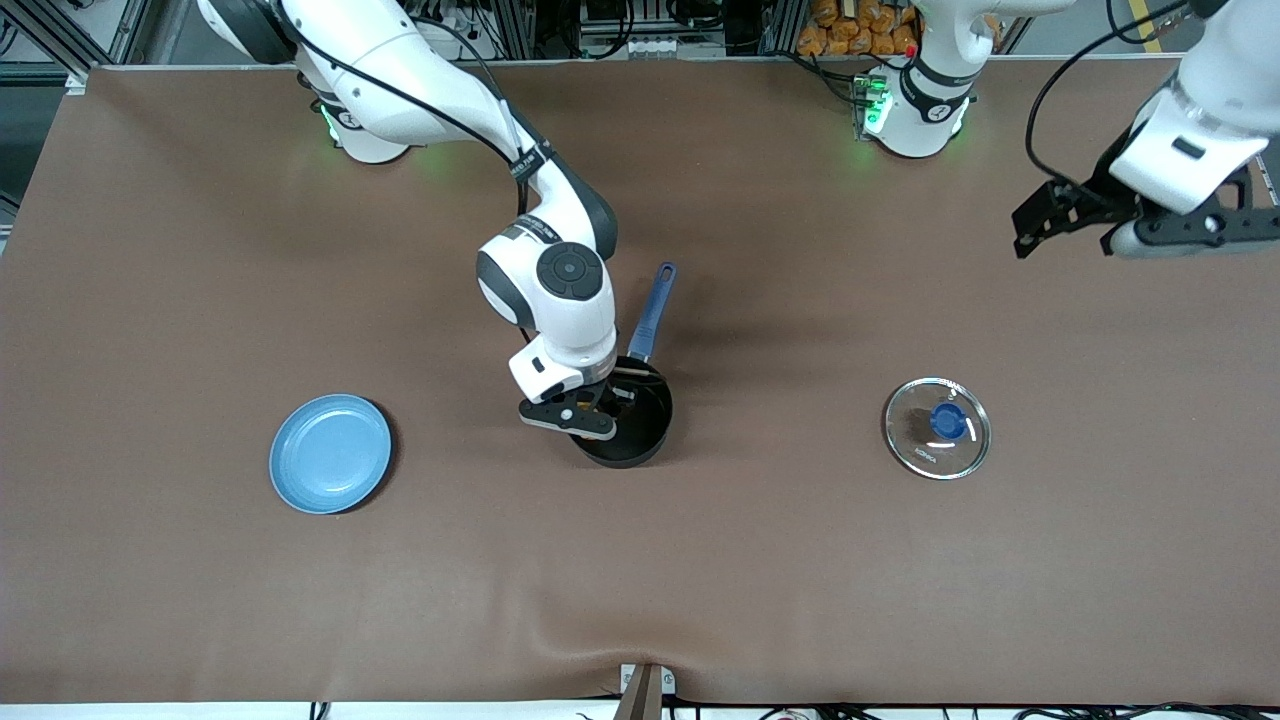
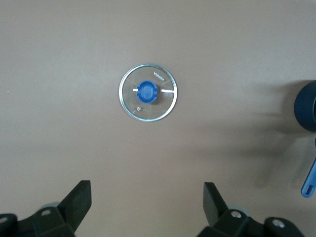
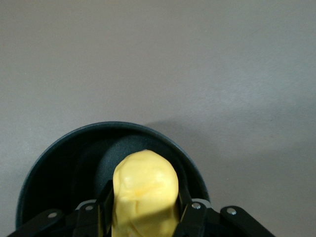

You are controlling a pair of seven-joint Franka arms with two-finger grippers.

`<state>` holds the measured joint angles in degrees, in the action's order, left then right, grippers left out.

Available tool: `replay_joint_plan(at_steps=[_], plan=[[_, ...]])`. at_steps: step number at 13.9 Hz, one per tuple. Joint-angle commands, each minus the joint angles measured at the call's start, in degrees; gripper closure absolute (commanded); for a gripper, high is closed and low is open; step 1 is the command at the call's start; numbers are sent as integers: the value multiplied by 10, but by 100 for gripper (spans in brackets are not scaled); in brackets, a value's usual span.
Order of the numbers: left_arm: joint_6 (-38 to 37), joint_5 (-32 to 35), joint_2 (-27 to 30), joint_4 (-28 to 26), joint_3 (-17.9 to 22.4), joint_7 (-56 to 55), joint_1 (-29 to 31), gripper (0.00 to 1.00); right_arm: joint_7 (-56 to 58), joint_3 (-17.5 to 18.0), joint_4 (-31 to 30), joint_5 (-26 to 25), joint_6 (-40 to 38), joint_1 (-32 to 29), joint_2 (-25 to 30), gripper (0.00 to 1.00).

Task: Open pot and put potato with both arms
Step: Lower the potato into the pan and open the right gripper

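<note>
Right gripper (image 1: 600, 405) is clamped on the potato (image 3: 144, 195) over the open pot (image 1: 630, 425), so lower it gently, then let go. Left gripper (image 2: 147, 203) waits spread apart, high over the left arm's end of the table, with the lid (image 1: 937, 427) off.

A robotics laboratory was indicated: a wide table covered in brown matting (image 1: 200, 300) was flanked by two white jointed arm bases lit with green lamps (image 1: 915, 110), while aluminium framing and tangled black cables (image 1: 620, 25) were seen along its edge.
</note>
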<state>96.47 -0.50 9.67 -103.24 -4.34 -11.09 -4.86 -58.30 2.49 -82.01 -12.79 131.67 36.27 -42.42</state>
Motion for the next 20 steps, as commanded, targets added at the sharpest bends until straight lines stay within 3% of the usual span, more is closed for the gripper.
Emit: replay_joint_plan(at_steps=[1, 5, 15, 16, 17, 18, 20], plan=[[-16, -24, 11, -4, -1, -4, 5, 0, -20, -6, 18, -20, 11, 9, -20, 88], [-18, -29, 11, -4, -1, -4, 6, 0, -21, -6, 18, -19, 51, 10, -46, 88], [-26, -28, 4, -3, 0, 4, 8, 0, -38, -6, 19, -15, 55, 16, -57, 85], [-26, -29, 4, -3, 0, 4, 8, 0, -47, -6, 19, -15, 55, 16, -57, 72], [-26, -29, 3, -3, 0, 4, 8, 0, -49, -6, 19, -15, 55, 16, -57, 66], [-26, -29, 3, -3, 1, 4, 8, 0, -49, -6, 18, -14, 54, 15, -57, 42], [-26, -29, 3, -4, 3, 4, 9, 0, -50, -5, 18, -14, 54, 15, -57, 19]])
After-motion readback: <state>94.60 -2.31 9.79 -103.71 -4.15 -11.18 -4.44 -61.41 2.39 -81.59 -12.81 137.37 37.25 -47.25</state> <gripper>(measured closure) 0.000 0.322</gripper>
